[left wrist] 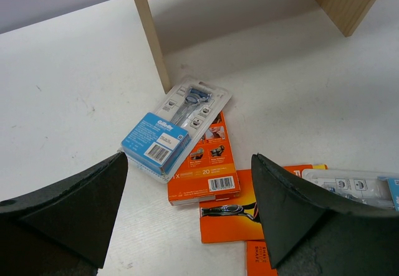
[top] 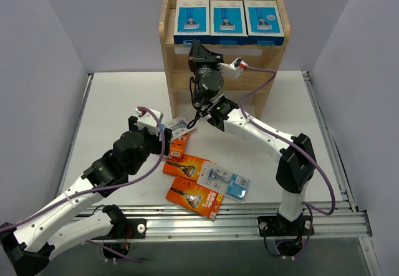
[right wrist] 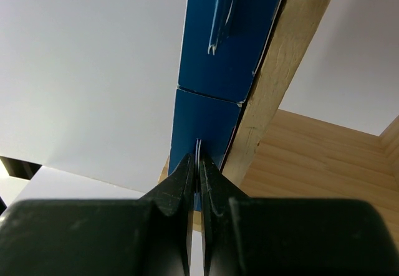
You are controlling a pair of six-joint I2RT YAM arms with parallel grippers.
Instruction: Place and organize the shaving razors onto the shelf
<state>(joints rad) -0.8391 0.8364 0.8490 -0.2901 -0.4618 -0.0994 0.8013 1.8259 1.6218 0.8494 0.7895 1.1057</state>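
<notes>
Three blue-and-white razor boxes stand in a row on the top tier of the wooden shelf (top: 169,45). My right gripper (top: 198,44) is raised to the lower edge of the leftmost blue box (top: 192,19). In the right wrist view that gripper (right wrist: 199,161) is shut on a thin white flap of the blue box (right wrist: 209,120), beside the shelf rail (right wrist: 280,83). My left gripper (left wrist: 190,226) hangs open above the table, nothing between its fingers. Ahead of it a clear blister razor pack (left wrist: 171,129) lies partly over an orange razor box (left wrist: 209,167).
More razor packs lie on the table near the front: an orange box (top: 187,166), a blister card (top: 227,184) and another orange box (top: 194,199). A shelf leg (left wrist: 149,27) stands just behind the blister pack. The shelf's lower tiers are mostly hidden by the right arm.
</notes>
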